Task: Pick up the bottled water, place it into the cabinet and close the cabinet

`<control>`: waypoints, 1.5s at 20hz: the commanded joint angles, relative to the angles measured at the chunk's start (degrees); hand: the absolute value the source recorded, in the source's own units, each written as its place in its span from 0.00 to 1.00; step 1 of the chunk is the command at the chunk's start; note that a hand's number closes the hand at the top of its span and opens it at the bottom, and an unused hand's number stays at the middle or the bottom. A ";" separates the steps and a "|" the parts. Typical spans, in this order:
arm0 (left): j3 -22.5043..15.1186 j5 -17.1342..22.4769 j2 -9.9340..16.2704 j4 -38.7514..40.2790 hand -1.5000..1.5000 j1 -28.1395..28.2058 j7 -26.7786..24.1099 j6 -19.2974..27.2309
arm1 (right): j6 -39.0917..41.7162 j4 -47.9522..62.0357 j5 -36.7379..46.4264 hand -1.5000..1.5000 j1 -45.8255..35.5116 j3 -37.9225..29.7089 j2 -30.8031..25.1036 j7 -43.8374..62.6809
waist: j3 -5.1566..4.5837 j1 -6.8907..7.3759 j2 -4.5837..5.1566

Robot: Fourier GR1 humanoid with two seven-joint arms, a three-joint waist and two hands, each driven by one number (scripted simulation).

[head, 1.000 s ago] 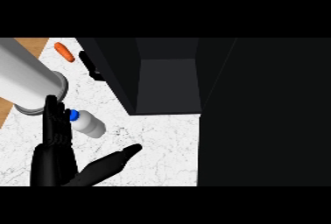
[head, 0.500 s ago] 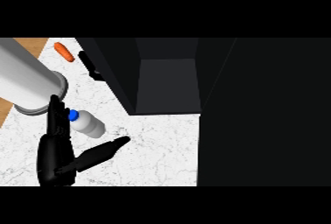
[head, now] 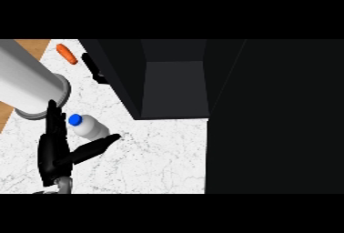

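The bottled water [head: 91,129], white with a blue cap [head: 75,119], stands on the white marble counter [head: 154,154] at the left. My left hand [head: 52,152] is right beside it: straight fingers run up along the bottle's left side, and the spread thumb [head: 101,143] reaches under its lower right, with the tip at the bottle's base. The fingers are not curled round it. A thick grey cylinder stands in the upper left corner. The black cabinet [head: 174,86] stands open behind the bottle, its inside dark. My right hand does not show.
An orange object [head: 66,53] lies at the counter's far left corner. A small black object lies by the cabinet's left side. A dark cabinet mass [head: 275,118] fills the right half. Wooden floor [head: 23,45] shows beyond the counter's left edge.
My left hand has slid up and left towards the bottle. The thumb, which was well below the bottle, now reaches its base. The bottle has not moved.
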 commanded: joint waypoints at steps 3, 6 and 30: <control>5.60 6.39 -1.31 11.25 0.00 -0.88 -9.09 -5.64 | 0.29 -11.25 -11.70 0.00 5.09 -2.30 -1.05 3.67 | 0.00 -0.19 0.00; 7.12 7.67 -3.63 18.15 0.00 -2.92 -14.27 -7.04 | 0.23 -11.98 -9.59 0.00 6.32 0.62 0.77 2.45 | -0.03 -0.45 0.06; 21.41 20.84 -8.06 49.48 1.00 -13.14 -44.41 -30.19 | 4.10 -9.23 -15.65 0.00 12.92 -5.96 -4.39 -4.39 | 0.00 -0.05 0.14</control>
